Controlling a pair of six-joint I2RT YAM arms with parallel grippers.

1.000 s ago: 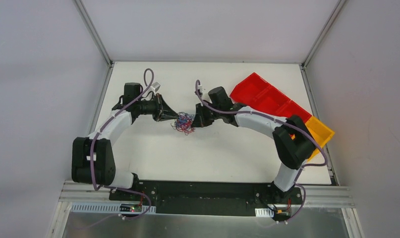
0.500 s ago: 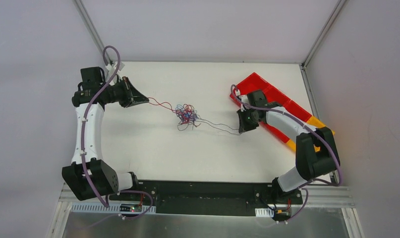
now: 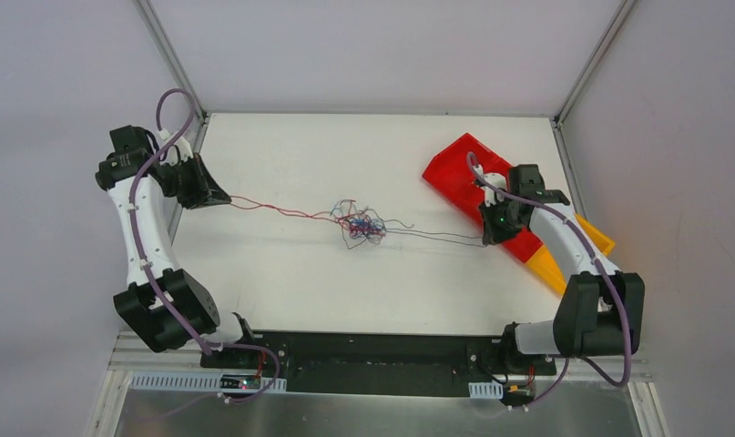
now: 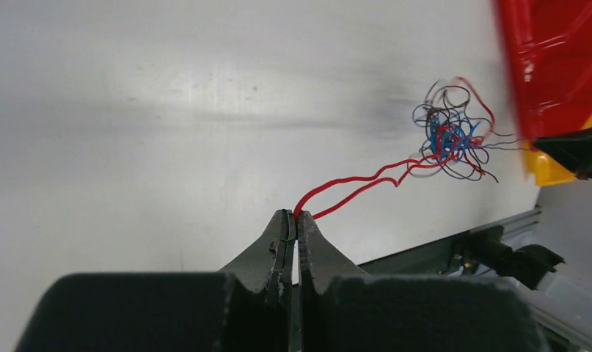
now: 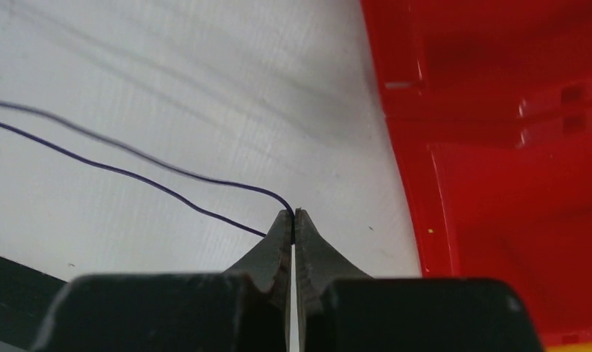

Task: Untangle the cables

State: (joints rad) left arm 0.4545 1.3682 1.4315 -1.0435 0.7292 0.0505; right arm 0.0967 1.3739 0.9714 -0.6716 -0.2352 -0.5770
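The cables are a small knot of thin red, blue and dark wires at the table's middle, also in the left wrist view. A red wire runs taut from the knot to my left gripper, which is shut on a loop of it at the table's left edge. A dark wire runs right to my right gripper, which is shut on a loop of it beside the red bins.
Red bins and a yellow bin lie in a diagonal row at the right, just behind my right gripper. The red bin wall stands close to the right fingers. The table's left edge is under my left gripper.
Both grippers have pulled apart from the tangle, left going left, right going right. The red and dark wires have drawn out long and the knot has grown looser.
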